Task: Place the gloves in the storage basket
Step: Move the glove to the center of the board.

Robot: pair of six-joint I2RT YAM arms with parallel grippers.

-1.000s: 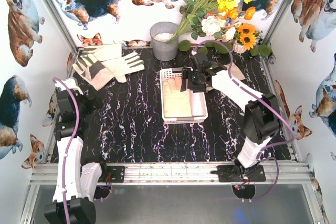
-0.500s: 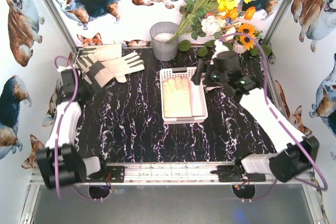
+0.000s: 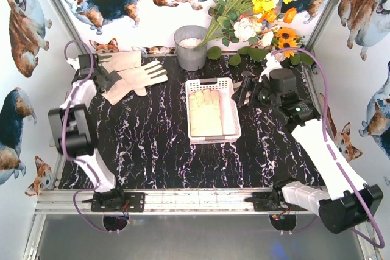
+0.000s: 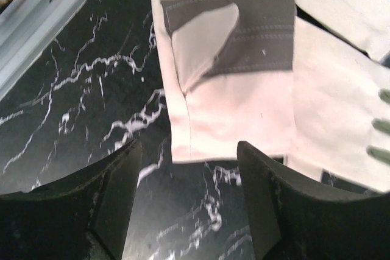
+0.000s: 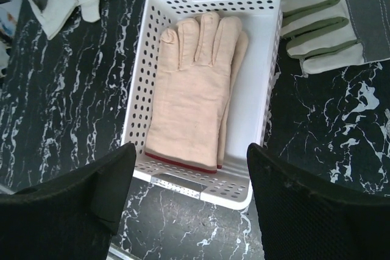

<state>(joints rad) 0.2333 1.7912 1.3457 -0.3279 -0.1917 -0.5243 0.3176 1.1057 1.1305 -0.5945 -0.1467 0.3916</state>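
**A:** Where are the gloves?

**B:** A peach glove [image 5: 195,89] lies flat in the storage basket [image 5: 139,105], fingers toward the handle end. The edge of a second one shows beneath it on the right. A pile of white gloves [image 3: 131,76] with grey palm patches sits at the far left corner of the tabletop [image 3: 152,144], well apart from the basket. One more grey-and-white glove [image 5: 332,25] lies on the tabletop just beside the basket's right side.

**A:** And the left claw [image 4: 186,165]?

**B:** It hangs over that far-left pile, jaws partly apart, with the edge of a white cuff [image 4: 234,123] between the tips. Nothing is pinched. Whether the tips touch the fabric, I cannot tell.

**A:** The right claw [image 5: 189,172]?

**B:** Spread wide and empty. Seen from above, it hangs just beside the basket's right side. In its wrist view the two fingers frame the basket's near end.

**A:** Anything else there?

**B:** A grey bucket [image 3: 190,47] stands beyond the basket, with flowers [image 3: 253,4] next to it.
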